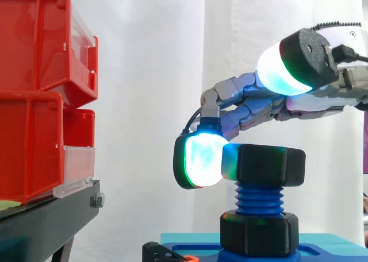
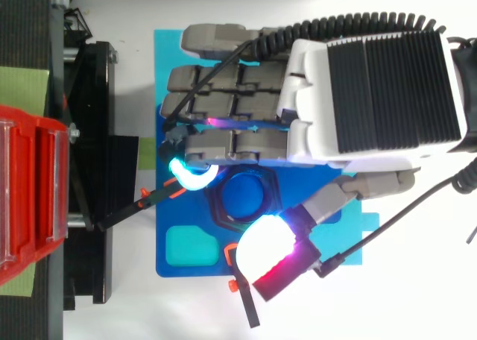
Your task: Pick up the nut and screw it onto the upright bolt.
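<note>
A black hex nut (image 1: 270,165) sits on top of the blue upright bolt (image 1: 259,200), with bare thread showing below it. From above, the nut's rim (image 2: 218,209) rings the bolt's blue top (image 2: 246,194). A second black nut (image 1: 259,233) sits at the bolt's foot on the blue base plate (image 2: 186,221). My hand (image 2: 373,94) reaches in over the bolt. One fingertip pad (image 1: 201,158), bent down and glowing cyan-green, rests against the upper nut's left side. The thumb pad (image 1: 282,72) is lifted above the nut, off it.
Red bins (image 1: 34,101) are stacked on a black stand (image 1: 46,222) to the left. A black clip with an orange tip (image 2: 153,197) lies against the base plate's left edge. A teal recess (image 2: 186,247) marks the plate's corner.
</note>
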